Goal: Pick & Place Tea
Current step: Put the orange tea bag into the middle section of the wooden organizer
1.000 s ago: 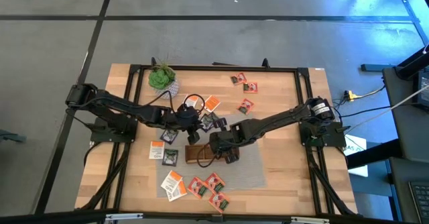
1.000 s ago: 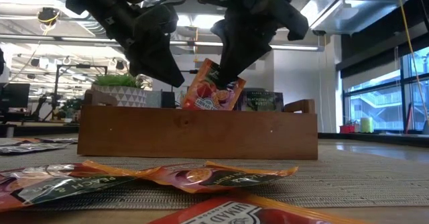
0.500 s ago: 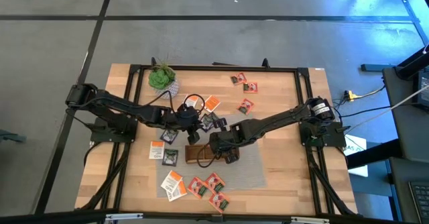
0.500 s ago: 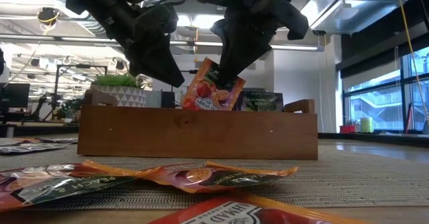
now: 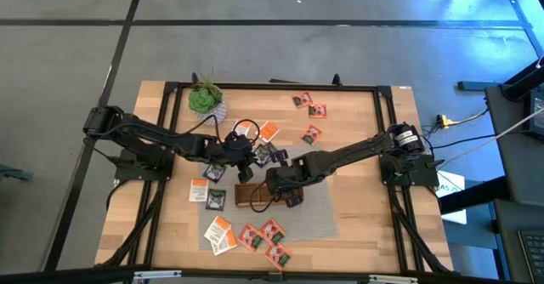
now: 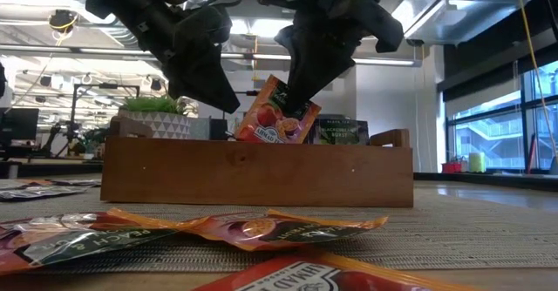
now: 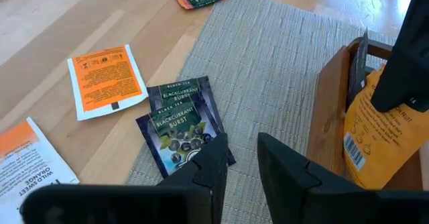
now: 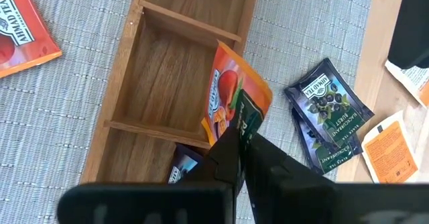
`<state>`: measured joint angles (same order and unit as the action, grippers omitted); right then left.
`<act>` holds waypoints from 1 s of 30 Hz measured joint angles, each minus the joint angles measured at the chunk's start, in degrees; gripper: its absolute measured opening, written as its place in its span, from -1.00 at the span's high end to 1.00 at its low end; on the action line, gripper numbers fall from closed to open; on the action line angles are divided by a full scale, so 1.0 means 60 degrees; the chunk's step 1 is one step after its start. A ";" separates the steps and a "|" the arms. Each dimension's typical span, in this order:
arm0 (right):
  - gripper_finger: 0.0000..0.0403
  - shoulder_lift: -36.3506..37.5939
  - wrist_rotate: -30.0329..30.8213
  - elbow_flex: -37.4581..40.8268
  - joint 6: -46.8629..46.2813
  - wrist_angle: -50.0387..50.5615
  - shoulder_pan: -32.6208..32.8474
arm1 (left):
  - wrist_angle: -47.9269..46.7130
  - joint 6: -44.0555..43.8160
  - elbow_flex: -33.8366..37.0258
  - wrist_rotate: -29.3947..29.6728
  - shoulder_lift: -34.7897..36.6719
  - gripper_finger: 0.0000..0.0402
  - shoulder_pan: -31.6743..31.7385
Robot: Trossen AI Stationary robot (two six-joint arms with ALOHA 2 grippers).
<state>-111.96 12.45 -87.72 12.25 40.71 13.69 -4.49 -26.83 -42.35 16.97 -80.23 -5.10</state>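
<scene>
An orange sachet (image 8: pixel 231 103) is held tilted, clamped in the right gripper (image 8: pixel 242 143), directly above the tray (image 8: pixel 157 70)'s middle compartment; the left gripper (image 7: pixel 242 158), slightly parted, hovers beside the tray's end.

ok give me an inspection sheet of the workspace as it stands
surface: wood table with a grey woven mat under the tray
job's things: right end effector shut on an orange sachet, tilted over the tray's middle compartment; one dark sachet already in the next compartment; two blackcurrant sachets on the mat edge; more sachets scattered at the far side and near edge
clutter: potted plant at the far left corner
grippers: left end effector slightly open, empty, over the blackcurrant sachets
cables: black cable looping by the left wrist
surroundings: open office with desks behind; no person seen
</scene>
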 joint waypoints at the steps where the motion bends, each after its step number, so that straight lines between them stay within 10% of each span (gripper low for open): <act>1: 0.88 0.0000 0.0000 0.0000 0.0000 -0.0004 0.0000 | 0.0000 0.0001 0.0000 0.0000 0.0000 0.62 0.0000; 30: 0.88 0.0004 -0.0292 0.0000 0.0000 -0.0007 -0.0004 | 0.0000 0.0018 -0.0004 0.0015 -0.0004 0.62 0.0003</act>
<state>-111.94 10.70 -87.72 12.25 40.66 13.67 -4.49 -26.72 -42.37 17.06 -80.25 -5.09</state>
